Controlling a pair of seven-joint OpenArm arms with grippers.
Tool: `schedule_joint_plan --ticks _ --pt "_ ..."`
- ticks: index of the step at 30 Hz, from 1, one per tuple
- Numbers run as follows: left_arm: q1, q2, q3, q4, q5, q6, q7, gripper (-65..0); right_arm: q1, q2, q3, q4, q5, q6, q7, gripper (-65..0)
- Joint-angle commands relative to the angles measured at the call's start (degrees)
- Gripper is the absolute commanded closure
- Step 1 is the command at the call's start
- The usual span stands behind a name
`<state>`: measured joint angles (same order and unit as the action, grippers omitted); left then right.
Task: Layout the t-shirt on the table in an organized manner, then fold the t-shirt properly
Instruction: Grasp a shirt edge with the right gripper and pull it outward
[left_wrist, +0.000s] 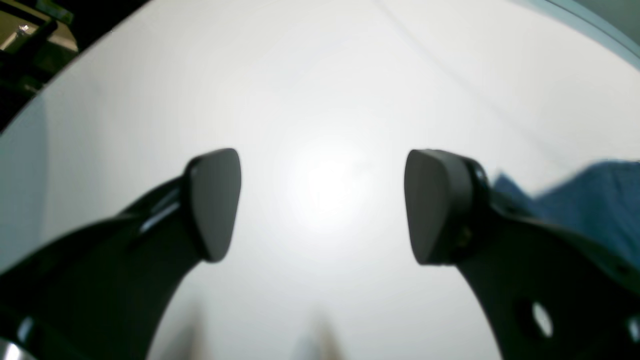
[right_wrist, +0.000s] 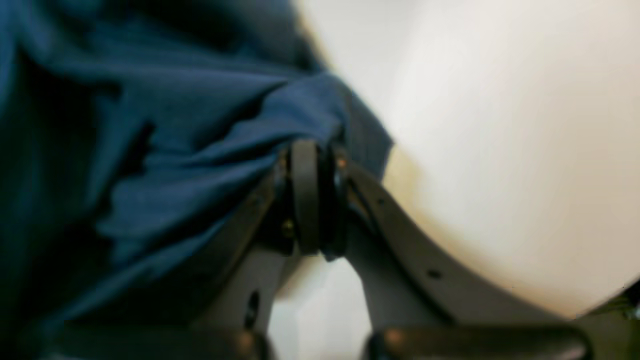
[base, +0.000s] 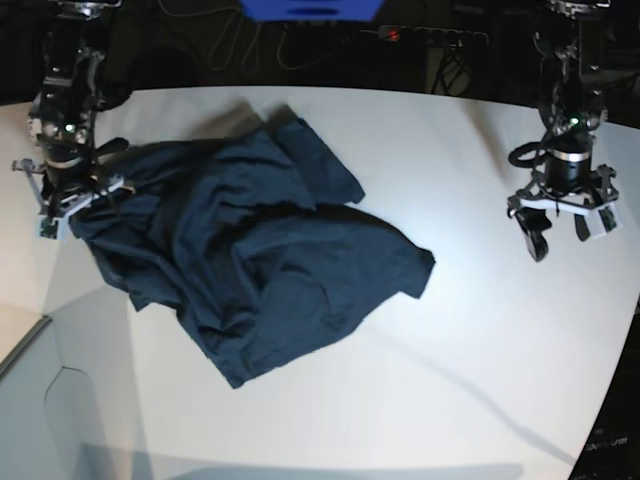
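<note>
- The right gripper (right_wrist: 312, 150) has its fingers pressed together on a bunched fold of the t-shirt (right_wrist: 175, 165); in the right wrist view the cloth gathers into creases that run into the closed pads (right_wrist: 305, 195).
- In the base view this same gripper (base: 68, 200) sits at the shirt's edge nearest the table's left edge, with navy cloth pulled up toward it.
- The left gripper (left_wrist: 322, 205) has its fingers wide apart, with nothing between them; only bare white tabletop shows in the gap between the two dark pads (left_wrist: 215, 200).
- That gripper (base: 560, 225) hangs over the right part of the table (base: 480, 330), well apart from the shirt.
- A corner of blue cloth (left_wrist: 585, 200) shows at the right border of the left wrist view, behind the gripper finger.
- The t-shirt (base: 260, 260) lies crumpled and wrinkled across the left and middle of the table, spreading from the far-left area toward the centre, one point of cloth reaching toward the middle and another toward the near edge.
- The table's curved rim (left_wrist: 590, 20) shows at the top right of the left wrist view.
</note>
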<state>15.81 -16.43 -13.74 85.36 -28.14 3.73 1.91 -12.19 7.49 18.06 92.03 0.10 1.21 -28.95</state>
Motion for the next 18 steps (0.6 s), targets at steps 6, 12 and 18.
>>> schedule_joint_plan --ticks 6,12,18 --pt "-3.0 -0.6 7.1 0.6 0.5 0.0 -1.6 -49.4 4.1 2.1 1.9 -2.1 -0.3 -0.4 -3.1 -1.7" --pt "-11.5 1.8 19.2 -6.5 0.6 0.2 -1.6 -49.4 3.9 1.8 1.9 -1.8 -0.3 8.0 -4.9 -11.0" --pt "-18.0 5.1 25.7 -19.8 0.6 0.2 -1.8 -49.5 2.2 1.8 2.0 -1.3 -0.3 8.3 -4.3 -15.7"
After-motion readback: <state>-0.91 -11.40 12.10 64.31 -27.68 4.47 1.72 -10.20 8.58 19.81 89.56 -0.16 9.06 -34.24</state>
